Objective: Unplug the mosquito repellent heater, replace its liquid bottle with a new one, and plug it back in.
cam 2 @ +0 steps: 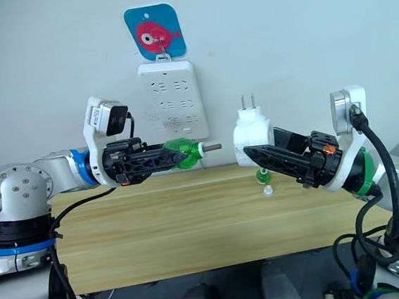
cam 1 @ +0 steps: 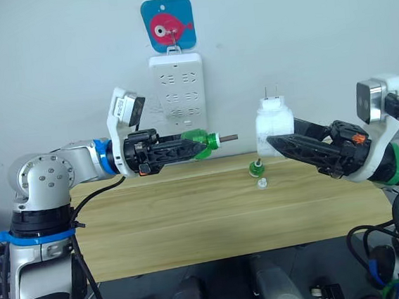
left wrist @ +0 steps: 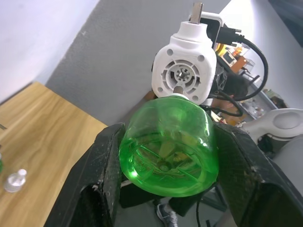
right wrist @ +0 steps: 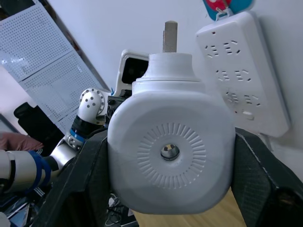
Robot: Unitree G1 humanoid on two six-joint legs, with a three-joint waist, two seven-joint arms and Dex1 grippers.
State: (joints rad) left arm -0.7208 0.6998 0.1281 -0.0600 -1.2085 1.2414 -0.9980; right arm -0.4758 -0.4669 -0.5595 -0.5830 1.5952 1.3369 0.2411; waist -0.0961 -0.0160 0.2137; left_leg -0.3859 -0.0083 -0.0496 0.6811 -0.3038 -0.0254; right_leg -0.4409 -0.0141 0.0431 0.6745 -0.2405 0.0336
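My right gripper (cam 1: 275, 142) is shut on the white mosquito repellent heater (cam 1: 273, 125), held in the air above the wooden table with its plug prongs pointing up. My left gripper (cam 1: 195, 144) is shut on a green liquid bottle (cam 1: 200, 142), held level with its wick pointing right toward the heater, a short gap between them. In the left wrist view the green bottle (left wrist: 168, 146) lines up with the heater's open socket (left wrist: 182, 73). A second small green bottle (cam 1: 256, 167) stands on the table below the heater, with a clear cap (cam 1: 262, 183) beside it.
A long white power strip (cam 1: 178, 88) hangs on the wall under a blue hook plate with a red fish (cam 1: 168, 25). The wooden table (cam 1: 192, 221) runs below both arms, with its front edge near me.
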